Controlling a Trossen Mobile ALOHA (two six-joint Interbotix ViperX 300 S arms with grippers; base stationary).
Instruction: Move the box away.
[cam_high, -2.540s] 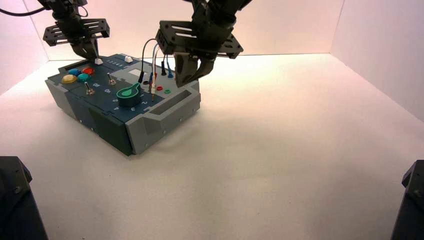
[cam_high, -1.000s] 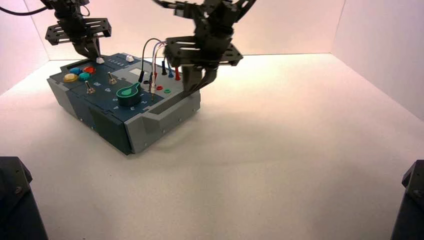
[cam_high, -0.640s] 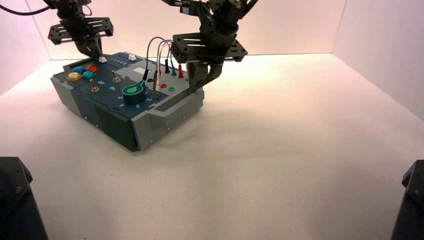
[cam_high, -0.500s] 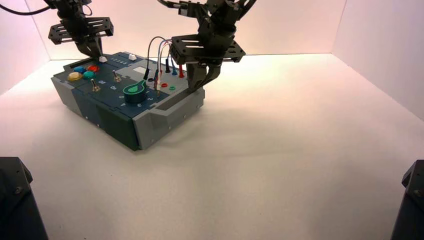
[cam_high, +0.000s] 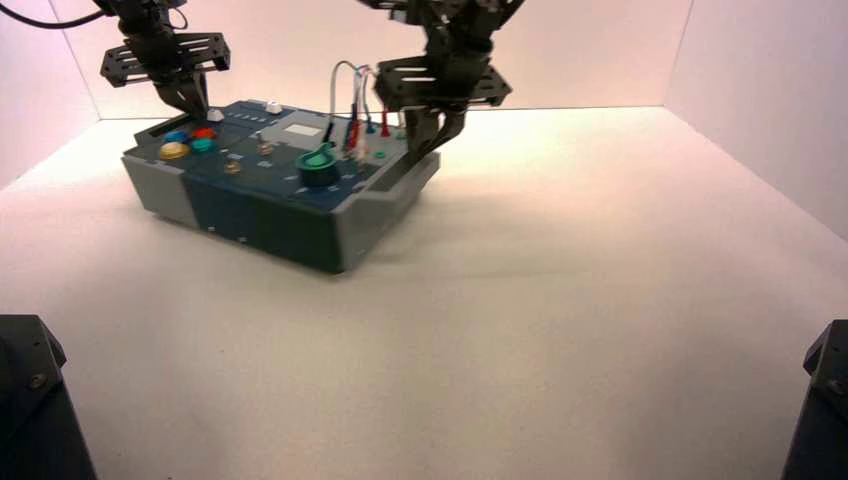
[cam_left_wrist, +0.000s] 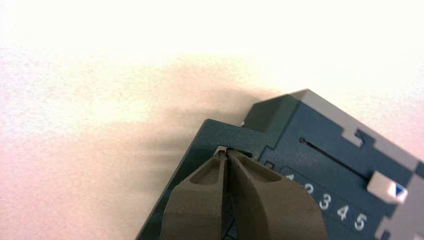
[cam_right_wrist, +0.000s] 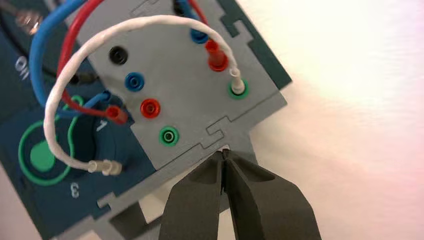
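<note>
Your left gripper (cam_left_wrist: 226, 156) has its fingers pressed together at the far left corner of the box (cam_high: 270, 200), which sits far left on the white table (cam_high: 560, 300). Your right gripper (cam_right_wrist: 223, 159), fingers likewise together, meets its right edge.

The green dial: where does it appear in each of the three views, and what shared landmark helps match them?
High view: the green dial sits on the box, beside the wires.
Left wrist view: not in it; only a box corner with the slider.
Right wrist view: dial next to the grey socket plate.
Shared landmark: the white wire, also seen from above.
</note>
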